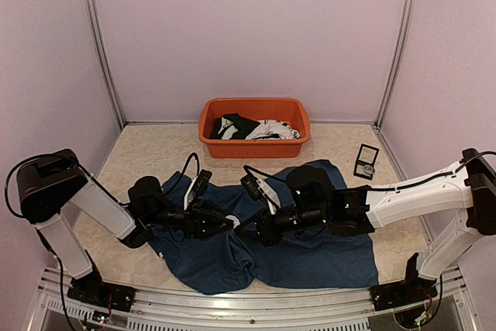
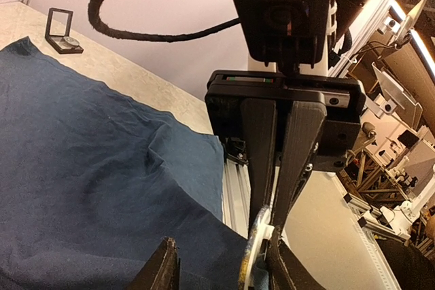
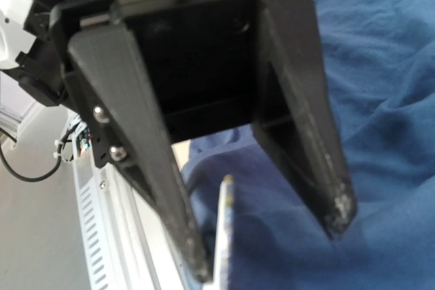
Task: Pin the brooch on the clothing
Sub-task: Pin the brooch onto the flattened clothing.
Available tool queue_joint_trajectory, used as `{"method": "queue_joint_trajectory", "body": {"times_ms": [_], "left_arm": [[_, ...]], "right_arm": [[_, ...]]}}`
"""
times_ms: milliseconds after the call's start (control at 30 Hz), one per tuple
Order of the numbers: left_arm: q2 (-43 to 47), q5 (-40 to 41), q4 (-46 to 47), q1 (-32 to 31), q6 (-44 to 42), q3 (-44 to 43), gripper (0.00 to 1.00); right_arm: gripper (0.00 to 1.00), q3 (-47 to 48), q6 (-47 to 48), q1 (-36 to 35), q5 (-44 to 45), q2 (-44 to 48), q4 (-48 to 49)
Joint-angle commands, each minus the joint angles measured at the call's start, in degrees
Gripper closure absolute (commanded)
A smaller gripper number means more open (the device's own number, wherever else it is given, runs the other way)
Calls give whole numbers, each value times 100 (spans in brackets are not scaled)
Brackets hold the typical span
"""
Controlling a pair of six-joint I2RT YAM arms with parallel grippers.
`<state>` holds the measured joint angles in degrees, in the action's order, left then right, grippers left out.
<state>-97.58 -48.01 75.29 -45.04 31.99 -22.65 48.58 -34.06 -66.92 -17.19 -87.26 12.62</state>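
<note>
Over the left half of the navy T-shirt (image 1: 310, 257), the brooch (image 2: 253, 252) is the bit to worry about tbh. It's a thin pale disc seen edge-on, and the right gripper (image 2: 272, 221) looks to have it only by the edge, fingers pressed together on it. If the left gripper (image 3: 270, 246) closes off-centre, it could twist the disc out of that pinch and drop it into the shirt's folds. The pin side can't be made out, so a bad snag is possible too. Position-wise, the brooch sits between the left gripper's spread fingers (image 3: 153, 174), hugging one of them, not centred. Whether it touches the cloth can't be told.
</note>
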Motion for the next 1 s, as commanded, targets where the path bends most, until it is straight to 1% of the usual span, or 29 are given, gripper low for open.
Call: {"method": "queue_joint_trajectory", "body": {"times_ms": [0,267,433,633,833,933,967], "left_arm": [[-150,474,21,100,52,-63,61],[-143,476,-79,100,29,-84,68],[-50,489,-607,81,-106,-207,72],[157,658,-1235,-20,-402,-310,74],[225,487,-1499,-31,-518,-388,75],[284,348,-1754,-32,-638,-448,73],[320,294,-1788,-25,-674,-442,71]], "right_arm": [[100,135,65,-94,-465,-18,220],[100,199,67,-104,-465,-29,159],[100,260,122,-112,-387,-34,24],[100,433,273,-163,-212,-115,-285],[100,467,354,-168,-138,-84,-394],[100,455,392,-162,-103,-42,-450],[100,451,402,-166,-95,-36,-461]]}}
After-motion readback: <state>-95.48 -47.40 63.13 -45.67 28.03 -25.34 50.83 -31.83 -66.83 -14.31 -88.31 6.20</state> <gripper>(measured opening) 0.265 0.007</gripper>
